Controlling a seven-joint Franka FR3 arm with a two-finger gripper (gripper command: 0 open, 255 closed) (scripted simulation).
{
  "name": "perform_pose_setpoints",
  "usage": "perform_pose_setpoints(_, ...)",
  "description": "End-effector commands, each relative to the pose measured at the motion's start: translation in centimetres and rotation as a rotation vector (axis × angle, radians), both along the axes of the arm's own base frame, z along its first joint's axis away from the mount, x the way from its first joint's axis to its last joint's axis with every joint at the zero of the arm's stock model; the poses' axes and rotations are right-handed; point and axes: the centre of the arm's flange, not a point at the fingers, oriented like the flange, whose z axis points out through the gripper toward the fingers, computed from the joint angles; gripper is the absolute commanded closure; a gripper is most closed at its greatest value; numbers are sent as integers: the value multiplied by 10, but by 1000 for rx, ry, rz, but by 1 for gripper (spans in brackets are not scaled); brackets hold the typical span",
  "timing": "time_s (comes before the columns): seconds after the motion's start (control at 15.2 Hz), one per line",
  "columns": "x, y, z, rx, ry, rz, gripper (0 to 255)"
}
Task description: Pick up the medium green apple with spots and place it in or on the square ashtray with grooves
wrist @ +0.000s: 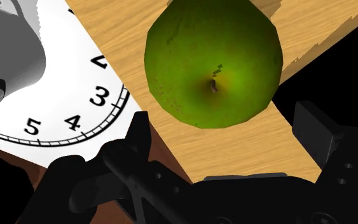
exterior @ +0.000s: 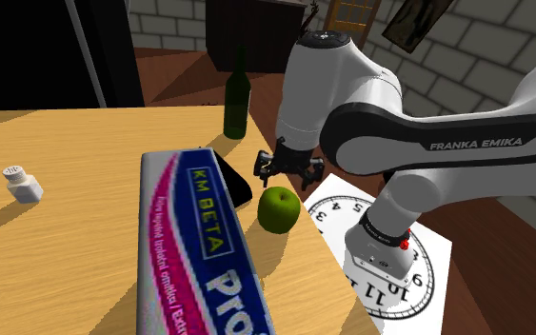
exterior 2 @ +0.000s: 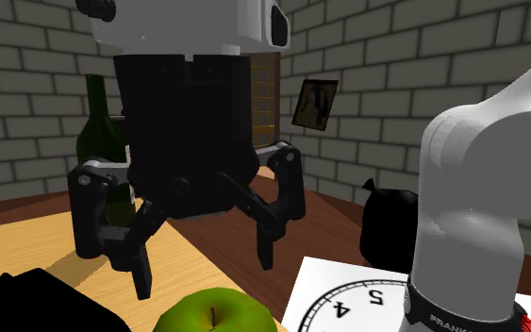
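Hovering just above the green apple (exterior: pixel 279 209), we hold the claw (exterior 2: pixel 205 269) wide — both fingers stand apart, touching nothing. The apple sits stem-up on the wooden table (exterior: pixel 85 143) near its edge, just beside a white clock face (exterior: pixel 337 217), a green bottle (exterior: pixel 236 100) behind it.

The table (exterior: pixel 85 143) is pale wood, matt, with a fine streaked grain. The apple (wrist: pixel 212 60) has smooth green skin, mottled darker at the sides, with a soft sheen. At the table's far edge the bottle (exterior: pixel 236 100) looks like dark green glass, glossy. The tool (exterior 2: pixel 205 269) is matt black. The arm (exterior: pixel 323 86) has a smooth white shell with a faint gloss. The wall (exterior 2: pixel 395 57) is rough grey stone block. The floor (exterior: pixel 504 276) is dark reddish wood.
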Motion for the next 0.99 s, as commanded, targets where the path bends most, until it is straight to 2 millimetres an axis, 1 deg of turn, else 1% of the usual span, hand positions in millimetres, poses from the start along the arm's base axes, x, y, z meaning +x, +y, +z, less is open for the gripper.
perform_pose_setpoints(0.0,1,-2,-10,0,0,0,0)
perform_pose_setpoints(0.07,1,-3,-13,0,0,0,0)
perform_pose_setpoints(0.53,1,-3,-13,0,0,0,0)
perform_pose_setpoints(0.59,1,-3,-13,0,0,0,255)
perform_pose_setpoints(0.92,1,-3,-13,0,0,0,255)
